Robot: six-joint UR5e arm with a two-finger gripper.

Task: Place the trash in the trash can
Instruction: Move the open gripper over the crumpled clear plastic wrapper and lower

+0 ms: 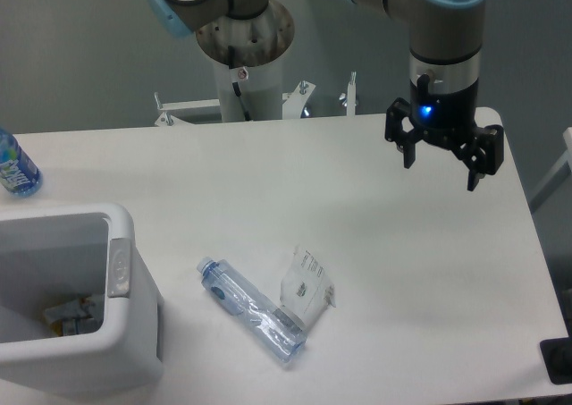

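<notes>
We see gripper (444,162) spread wide, empty, hovering far right of trash can (125,311). Bottle (251,310) and wrapper (307,286) lie touching on table (375,244), just right of can. We judge wide jaws readied for first pick.

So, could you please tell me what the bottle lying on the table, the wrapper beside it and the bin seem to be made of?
The bottle looks like thin clear plastic, bluish-tinted, since the table shows through it. The wrapper seems to be crinkled clear film with a white printed label. The bin appears to be smooth white moulded plastic with a thick rounded rim.
</notes>
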